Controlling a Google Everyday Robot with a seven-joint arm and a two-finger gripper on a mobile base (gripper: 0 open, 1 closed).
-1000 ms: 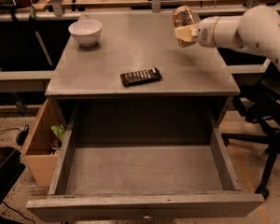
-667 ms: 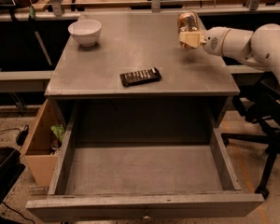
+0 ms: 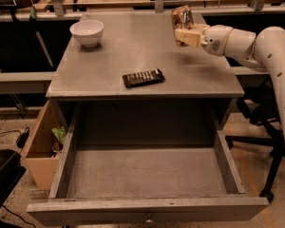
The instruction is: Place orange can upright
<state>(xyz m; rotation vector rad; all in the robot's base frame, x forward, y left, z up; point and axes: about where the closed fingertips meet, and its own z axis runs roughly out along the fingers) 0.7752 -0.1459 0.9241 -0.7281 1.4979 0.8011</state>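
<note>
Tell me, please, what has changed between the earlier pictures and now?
The gripper, holding the orange can, has shifted slightly leftward in the picture, over the far right of the table; nothing was released. The white bowl, the black snack bar and the open drawer stayed put.

Arm outstretched, end effector (image 3: 183, 31) raised, clasping orange can (image 3: 182, 16)
</note>
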